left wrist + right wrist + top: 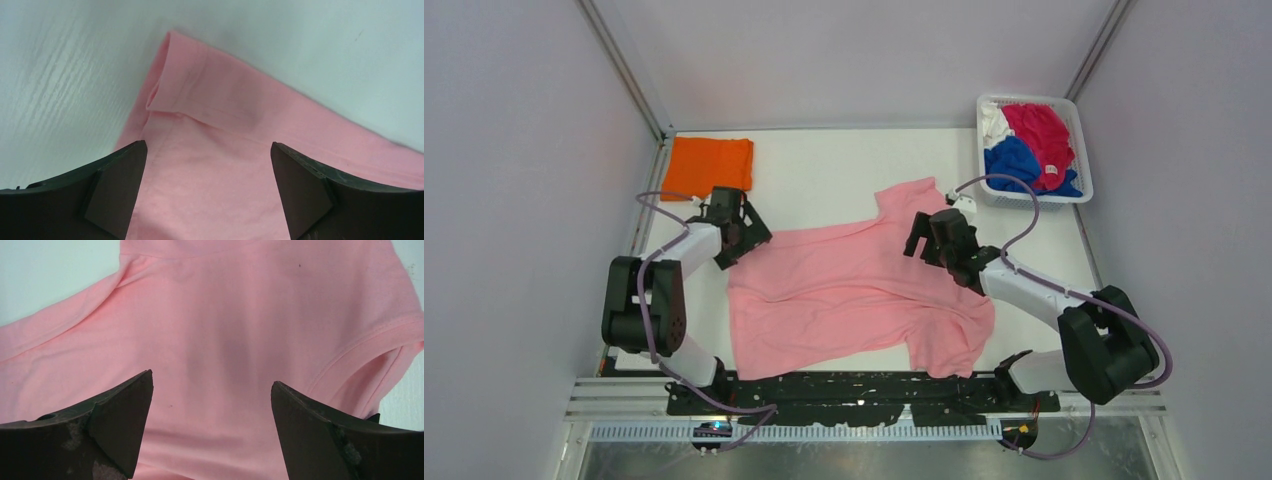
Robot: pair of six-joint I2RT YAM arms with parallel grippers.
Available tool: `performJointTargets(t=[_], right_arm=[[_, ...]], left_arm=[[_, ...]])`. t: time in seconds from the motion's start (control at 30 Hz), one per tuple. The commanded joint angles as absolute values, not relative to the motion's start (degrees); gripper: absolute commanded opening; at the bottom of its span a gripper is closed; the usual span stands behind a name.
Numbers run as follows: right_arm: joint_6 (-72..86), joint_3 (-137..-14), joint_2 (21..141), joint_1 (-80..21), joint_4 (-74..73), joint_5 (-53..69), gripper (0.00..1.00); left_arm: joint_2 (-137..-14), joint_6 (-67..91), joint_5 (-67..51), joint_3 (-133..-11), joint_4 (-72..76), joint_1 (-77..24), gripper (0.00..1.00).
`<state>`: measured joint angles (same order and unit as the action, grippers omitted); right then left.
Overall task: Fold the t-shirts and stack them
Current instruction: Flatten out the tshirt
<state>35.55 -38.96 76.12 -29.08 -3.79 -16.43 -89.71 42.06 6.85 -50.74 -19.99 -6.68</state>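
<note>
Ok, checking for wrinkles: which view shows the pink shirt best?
Top view: nearly the whole pink shirt shows, spread out. Left wrist view shows only a folded corner; right wrist view only a patch by a hem.

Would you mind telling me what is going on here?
Two robot arms are working on a pink t-shirt spread on the table. The left gripper and the right gripper both hover open over its far side, gripping nothing. An orange shirt lies folded at back left; more shirts wait in the basket.

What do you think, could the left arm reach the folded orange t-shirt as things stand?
Probably yes: the open left pincer sits just beside the orange t-shirt, nothing lying between them.
</note>
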Motion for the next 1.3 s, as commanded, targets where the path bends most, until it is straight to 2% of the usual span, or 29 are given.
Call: performJointTargets(t=[0.0, 0.07, 0.13, 0.3, 0.63, 0.7, 0.8, 1.07, 1.27], right_arm=[[34.1, -41.1, 77.7, -27.0, 1.1, -13.8, 0.96], [34.1, -40.8, 78.3, -26.4, 1.7, -13.0, 0.96], [34.2, -40.5, 78.5, -25.9, 1.7, -12.8, 0.96], [34.4, -39.2, 77.6, -24.8, 1.7, -12.6, 0.96], [34.5, -37.7, 75.8, -22.4, 1.5, -11.7, 0.96], [34.4, -37.5, 75.6, -22.2, 1.5, -11.6, 0.96], [34.3, -37.3, 74.9, -21.6, 1.5, -11.4, 0.96], [33.3, -36.5, 73.6, -20.7, 1.5, -12.0, 0.96], [32.7, -36.5, 73.8, -20.2, 1.5, -12.2, 0.96]], left_arm=[[-92.7, 42.9, 9.2, -55.7, -19.0, -5.6, 0.96], [-93.9, 43.0, 9.8, -56.8, -19.2, -5.1, 0.80], [-94.8, 43.1, 9.5, -57.6, -19.1, -4.4, 0.72], [-96.8, 43.2, 8.9, -60.1, -19.7, -3.5, 0.59], [-99.8, 45.4, 9.7, -63.9, -22.4, -3.1, 0.43], [-100.6, 45.5, 9.8, -65.0, -23.4, -3.1, 0.31], [-101.8, 46.1, 9.9, -66.9, -24.6, -3.1, 0.02], [-105.1, 48.2, 9.2, -74.9, -28.1, -2.9, 0.00], [-111.2, 51.8, 10.4, -86.2, -36.6, -1.2, 0.00]])
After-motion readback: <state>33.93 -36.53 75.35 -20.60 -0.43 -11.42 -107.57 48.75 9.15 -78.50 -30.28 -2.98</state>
